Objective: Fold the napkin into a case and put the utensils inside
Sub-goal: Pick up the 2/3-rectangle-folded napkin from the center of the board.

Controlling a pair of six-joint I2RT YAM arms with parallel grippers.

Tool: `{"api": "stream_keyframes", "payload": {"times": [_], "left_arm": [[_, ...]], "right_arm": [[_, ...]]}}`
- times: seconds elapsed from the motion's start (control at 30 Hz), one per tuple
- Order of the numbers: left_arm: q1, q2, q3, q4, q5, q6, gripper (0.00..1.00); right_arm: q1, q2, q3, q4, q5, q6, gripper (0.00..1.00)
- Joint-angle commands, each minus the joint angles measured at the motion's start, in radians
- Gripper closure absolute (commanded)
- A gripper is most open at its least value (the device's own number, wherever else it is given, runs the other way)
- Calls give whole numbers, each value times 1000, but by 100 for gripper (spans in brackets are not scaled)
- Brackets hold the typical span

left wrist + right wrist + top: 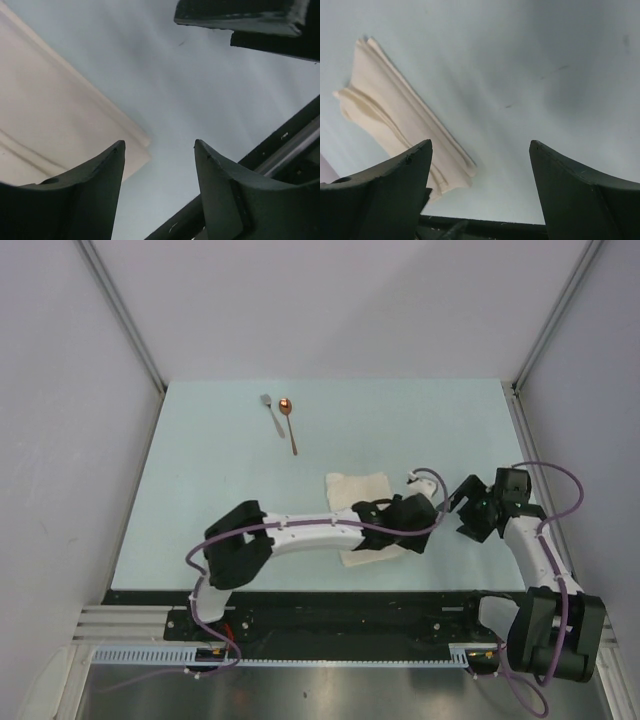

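On the pale blue-green bench [200, 500], the two arms meet right of centre. The left arm [300, 530] reaches across from its base and lies over the middle of the cream napkin [358, 488], hiding part of it in the overhead view. The right arm [535, 550] bends in from the other side, so that both wrists face the cloth's right edge. The napkin lies flat near the front-centre of the bench, folded into a layered oblong whose stacked edges show as parallel ridges in the right wrist view. Judged from this, the folding into a case is well advanced, though whether an open pocket exists cannot be told. The left claw [159, 145] stands moderately open just beside a corner of the cloth, empty, with the corner's tip showing below, partly between its fingers. The right claw [480, 143] is spread wide, a little apart from the cloth, likewise holding nothing. Empty, parted claws at the cloth's edge would suit either a further fold or a turn toward the cutlery. The fork [268, 410] and the copper-bowled spoon [290, 422] lie side by side near the far edge, well apart from the napkin, handles toward the arms, not yet in the case.
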Motion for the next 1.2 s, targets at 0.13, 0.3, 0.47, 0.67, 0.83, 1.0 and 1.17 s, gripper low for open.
{"api": "stream_keyframes", "payload": {"times": [0.13,0.3,0.47,0.67,0.83,1.0,1.17], "left_arm": [[-103,241,350,-348,-347,-51,37],[-115,295,394,-433,-386,-101,37],[-115,319,397,-447,-372,-127,38],[-106,335,397,-419,-338,-117,50],[-88,235,311,-381,-327,-121,82],[-45,39,46,-227,-207,-115,94],[-8,-122,-138,-66,-87,-133,96]], "right_arm": [[-132,-66,5,-64,84,38,16],[-139,-59,-8,-44,68,15,16],[-139,-28,-30,-1,-3,-11,16],[-100,27,-42,71,-81,-47,16],[-62,107,-54,157,-220,-67,18],[42,191,-53,352,-324,-40,17],[191,354,10,499,-359,7,10]]}}
